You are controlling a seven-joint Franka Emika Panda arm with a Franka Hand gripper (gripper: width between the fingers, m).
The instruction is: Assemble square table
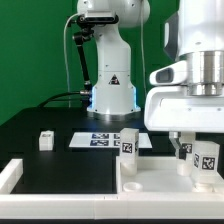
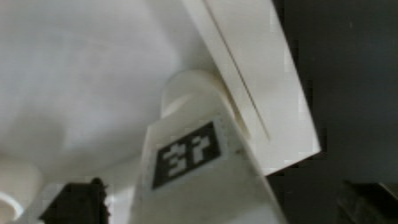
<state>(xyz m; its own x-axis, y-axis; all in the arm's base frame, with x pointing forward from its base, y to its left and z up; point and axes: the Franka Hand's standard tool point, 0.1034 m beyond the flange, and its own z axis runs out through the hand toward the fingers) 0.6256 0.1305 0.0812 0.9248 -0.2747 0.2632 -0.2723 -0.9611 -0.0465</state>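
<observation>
Green cloth backs the scene, and a black table (image 1: 60, 115) carries everything. The square panel (image 1: 150, 185) lies flat at the near edge, toward the exterior view's right, and the wrist hangs over its right-hand side. Your next move turns on the tagged leg (image 1: 205, 158) standing there. Its long axis is upright and it sits just beneath the jaws, so I judge that any approach or retreat should run straight along that axis, not across it. The jaws are spread and grasp nothing. In the wrist view a dark fingertip (image 2: 80, 200) stands apart from the leg, with a gap showing between them. That view also gives you what the other cannot: the leg's tag up close, and the panel's edge running right alongside the leg. You cannot tell from it whether the leg is seated firmly. The exterior view gives you the layout instead. A second leg (image 1: 128, 143) stands upright at the panel's corner toward the exterior view's left. A third leg (image 1: 45, 140) lies loose on the table, well apart, left of the marker board (image 1: 95, 141). The fingertips themselves are hard to make out there.
</observation>
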